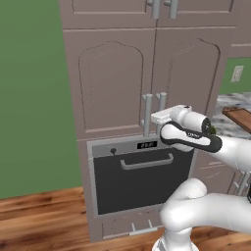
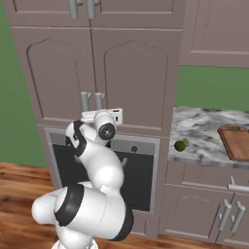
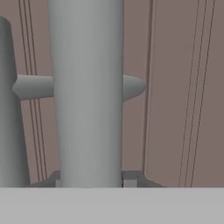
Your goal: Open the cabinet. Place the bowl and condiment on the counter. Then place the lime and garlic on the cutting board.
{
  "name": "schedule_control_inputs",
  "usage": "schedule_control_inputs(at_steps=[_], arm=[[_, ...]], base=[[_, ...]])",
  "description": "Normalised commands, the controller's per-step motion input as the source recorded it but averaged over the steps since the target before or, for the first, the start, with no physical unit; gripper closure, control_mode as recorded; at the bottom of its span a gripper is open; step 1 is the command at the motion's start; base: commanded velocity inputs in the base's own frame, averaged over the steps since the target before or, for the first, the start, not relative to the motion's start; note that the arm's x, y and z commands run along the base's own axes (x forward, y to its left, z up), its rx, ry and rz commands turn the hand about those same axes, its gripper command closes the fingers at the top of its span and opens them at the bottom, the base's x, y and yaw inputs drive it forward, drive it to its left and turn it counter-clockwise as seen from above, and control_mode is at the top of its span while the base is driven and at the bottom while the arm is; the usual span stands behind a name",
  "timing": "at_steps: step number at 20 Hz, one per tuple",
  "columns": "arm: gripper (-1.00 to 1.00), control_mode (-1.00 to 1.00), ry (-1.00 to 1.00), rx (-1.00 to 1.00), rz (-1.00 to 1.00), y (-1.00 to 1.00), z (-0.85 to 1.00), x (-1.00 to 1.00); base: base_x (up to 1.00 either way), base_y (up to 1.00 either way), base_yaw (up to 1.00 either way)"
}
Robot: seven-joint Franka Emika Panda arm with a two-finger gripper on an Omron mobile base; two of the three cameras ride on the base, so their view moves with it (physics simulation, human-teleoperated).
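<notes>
- While both arched doors of the cabinet (image 1: 117,83) stand shut, nothing of its inside shows, so what it holds cannot be told.
- That cabinet is tall and taupe-brown, each door carrying a raised arched panel and a grey cylindrical bar handle (image 1: 161,109) near the centre seam.
- Just below the pincer sits a built-in oven (image 1: 142,179) with a dark glass front and a curved grey pull.
- Off to the pincer's right runs the counter (image 2: 209,133), grey-and-white veined marble with taupe doors beneath.
- On that counter lies the lime (image 2: 180,145), a small dark-green ball near the cabinet side, with a pale bit just beside it that is too small to name.
- Farther right of the pincer rests the cutting board (image 2: 236,142), flat, reddish-brown, with a raised rim.
- At the seam between the doors, the pincer (image 1: 158,117) is pressed up to the right door's handle.
- From the hand view, the handle (image 3: 87,92) rises as a thick grey bar between the two dark finger tips (image 3: 130,181), which sit close against its sides.
- Its jaws look narrowed around the bar, touching or nearly so; a firm clamp cannot be confirmed.
</notes>
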Motion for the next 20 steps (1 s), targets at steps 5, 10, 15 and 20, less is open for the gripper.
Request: schedule_control_inputs(at_steps=[5, 10, 15, 20], arm=[[1.00, -1.00, 0.00, 0.00, 0.00, 0.05, 0.00, 0.00], [1.00, -1.00, 0.00, 0.00, 0.00, 0.00, -0.01, 0.00], [1.00, -1.00, 0.00, 0.00, 0.00, 0.00, -0.01, 0.00], [1.00, -1.00, 0.00, 0.00, 0.00, 0.00, 0.00, -0.09]], base=[[0.00, 0.00, 0.00], [0.00, 0.00, 0.00], [0.00, 0.00, 0.00], [0.00, 0.00, 0.00]])
